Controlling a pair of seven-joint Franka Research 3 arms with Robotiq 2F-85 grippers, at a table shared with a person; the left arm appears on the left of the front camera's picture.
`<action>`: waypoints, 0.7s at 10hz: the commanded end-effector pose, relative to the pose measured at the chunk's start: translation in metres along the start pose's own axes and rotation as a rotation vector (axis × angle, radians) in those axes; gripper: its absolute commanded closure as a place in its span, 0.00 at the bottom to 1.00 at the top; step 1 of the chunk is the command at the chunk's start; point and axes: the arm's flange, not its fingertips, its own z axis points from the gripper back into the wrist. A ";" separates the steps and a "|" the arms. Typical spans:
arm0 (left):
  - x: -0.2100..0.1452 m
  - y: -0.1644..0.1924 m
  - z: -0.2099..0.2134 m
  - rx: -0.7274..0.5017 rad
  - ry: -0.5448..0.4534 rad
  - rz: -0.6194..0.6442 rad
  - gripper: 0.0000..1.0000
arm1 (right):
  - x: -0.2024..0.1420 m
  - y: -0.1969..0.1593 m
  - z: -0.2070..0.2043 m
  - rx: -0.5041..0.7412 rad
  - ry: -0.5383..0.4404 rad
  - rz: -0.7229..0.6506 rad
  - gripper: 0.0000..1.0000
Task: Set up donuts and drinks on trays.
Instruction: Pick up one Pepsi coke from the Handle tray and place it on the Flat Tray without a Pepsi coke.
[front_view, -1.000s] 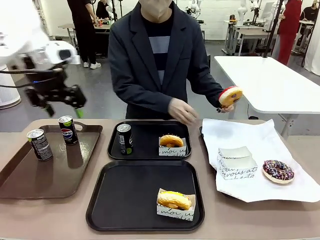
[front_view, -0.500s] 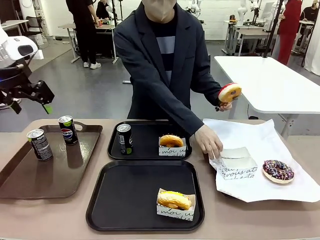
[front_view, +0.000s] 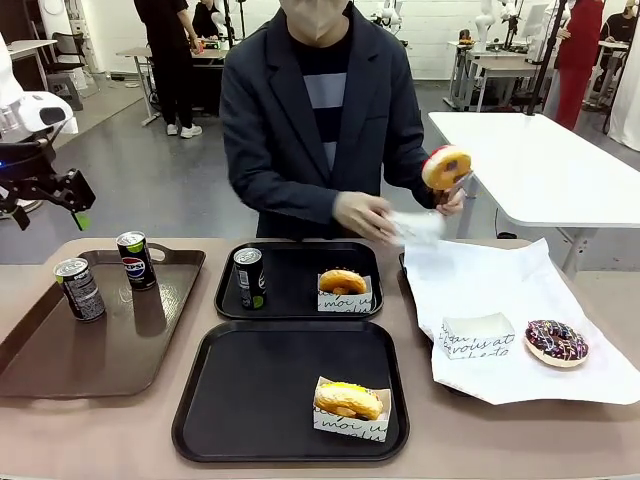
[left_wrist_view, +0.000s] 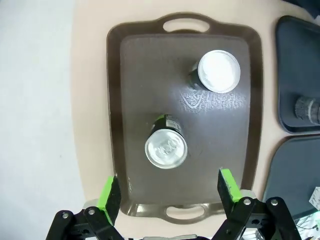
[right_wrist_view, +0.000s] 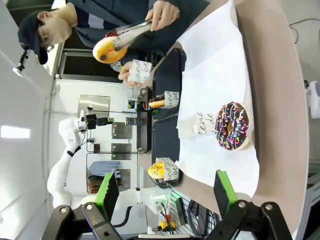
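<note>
Two cans (left_wrist_view: 166, 149) stand on the brown tray (left_wrist_view: 140, 90) under the left end effector (left_wrist_view: 169, 189) — wide, empty; the right end effector (right_wrist_view: 165, 191) gapes wide too.

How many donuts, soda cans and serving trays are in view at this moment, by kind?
Donuts: 4, golden-brown, yellow, chocolate-sprinkled, pink held up in tongs
Soda cans: 3, leftmost, middle, rightmost
Black trays: 3, far, near, under the white paper
Brown tray: 1
Total: 11
</note>
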 end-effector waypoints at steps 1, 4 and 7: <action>0.010 0.011 -0.016 -0.064 0.024 -0.010 0.00 | 0.000 0.001 0.000 0.009 -0.003 0.003 0.00; 0.027 0.004 -0.043 -0.087 0.095 -0.042 0.00 | 0.000 0.001 0.000 0.009 -0.003 0.003 0.00; 0.008 -0.022 -0.050 0.004 0.115 -0.147 0.00 | 0.000 0.001 0.000 0.009 -0.003 0.003 0.00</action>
